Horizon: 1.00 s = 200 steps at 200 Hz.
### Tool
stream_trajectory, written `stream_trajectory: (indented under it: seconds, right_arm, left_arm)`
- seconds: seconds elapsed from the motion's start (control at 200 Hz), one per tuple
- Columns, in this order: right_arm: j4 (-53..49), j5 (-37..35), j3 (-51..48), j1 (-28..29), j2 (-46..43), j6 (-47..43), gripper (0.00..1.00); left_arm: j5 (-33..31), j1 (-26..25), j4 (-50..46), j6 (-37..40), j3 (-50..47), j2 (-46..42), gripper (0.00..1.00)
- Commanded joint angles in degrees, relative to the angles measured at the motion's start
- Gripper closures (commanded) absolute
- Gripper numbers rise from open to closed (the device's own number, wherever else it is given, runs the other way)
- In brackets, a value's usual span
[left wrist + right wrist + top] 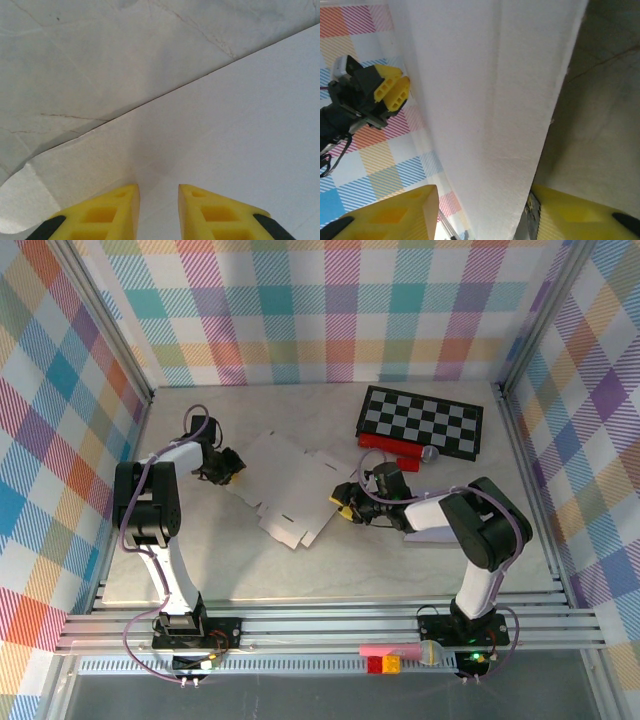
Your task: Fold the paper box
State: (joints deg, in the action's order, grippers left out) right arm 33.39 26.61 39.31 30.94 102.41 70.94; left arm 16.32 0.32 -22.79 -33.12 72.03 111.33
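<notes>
Now, starting on the left, the left gripper (226, 466) sits low at the left-hand edge of the paper box (285, 490), which lies as a white cut-out blank on the pale table (200, 560), about mid-table between the two arms. From the left wrist, its yellow fingers (107, 214) stand a little apart with a narrow gap between them. They are poised over the white sheet, whose edge runs diagonally ahead across the marbled tabletop, and nothing is visibly caught between them. Moving across, the blank shows its flaps and slots from above, spread out towards the right arm. At that right side, the right gripper (350, 505) is at the blank's edge. The right wrist view has a white flap standing up between its two yellow fingers (395, 215). They are spread wide on either side of it, the flap's edge close by the finger at the right of that view and a clear gap on the other side, so not pinched. Beyond the flap in that same view, the left gripper's yellow tips show against the plaid wall (350, 30). Further right and back, a black-and-white chessboard (422, 422) lies near the far wall, with a red piece (390, 445) at its near edge and a small grey ball (430, 453) just beside that.
</notes>
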Motion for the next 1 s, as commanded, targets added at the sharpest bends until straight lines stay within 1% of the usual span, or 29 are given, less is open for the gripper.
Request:
stream_trajectory:
  seconds: [0.0, 0.055, 0.22, 0.325, 0.34, 0.455, 0.58, 0.73, 0.83, 0.905, 0.995]
  right_arm:
    - [5.3, -0.3, -0.4, 0.5, -3.9, 1.0, 0.57]
    - [5.1, -0.5, -0.5, 0.5, -4.9, 1.3, 0.60]
    - [4.0, -1.1, -0.1, 0.6, -7.5, 2.3, 0.65]
    - [3.1, -1.2, 1.3, 0.7, -7.4, 2.2, 0.73]
    - [1.4, -1.1, 1.6, 0.7, -7.3, 2.2, 0.74]
    - [-2.4, -1.1, 4.0, 0.9, -6.3, 1.4, 0.76]
    - [-3.4, -1.4, 5.7, 1.1, -5.0, 1.3, 0.79]
    - [-5.3, -2.2, 7.9, 1.1, -4.7, 1.2, 0.90]
    - [-8.1, -3.1, 9.6, 1.1, -5.4, 0.9, 1.00]
    - [-10.9, -4.0, 11.2, 1.1, -6.5, 0.9, 1.00]
    - [-13.9, -4.5, 14.0, 1.1, -7.4, 1.9, 1.00]
  left_arm:
    - [1.4, 0.2, -2.9, 1.1, -1.2, -0.9, 0.74]
    - [1.4, 0.2, -3.0, 1.1, -1.2, -0.9, 0.74]
    - [1.5, 0.2, -3.1, 1.2, -0.9, -1.0, 0.74]
    - [1.6, 0.2, -3.0, 1.2, -1.0, -1.1, 0.74]
    - [1.6, 0.2, -3.0, 1.1, -1.0, -1.1, 0.74]
    - [1.7, 0.2, -3.1, 1.1, -1.0, -1.4, 0.74]
    - [1.7, 0.2, -3.1, 1.1, -1.0, -1.6, 0.75]
    - [1.8, 0.2, -3.0, 1.1, -1.1, -2.1, 0.74]
    - [1.1, 0.2, -2.9, 1.1, -1.1, -3.6, 0.73]
    - [-0.6, 0.1, -3.1, 0.5, -1.0, -6.4, 0.71]
    - [-4.0, -1.4, -2.2, -0.3, -1.1, -11.2, 0.68]
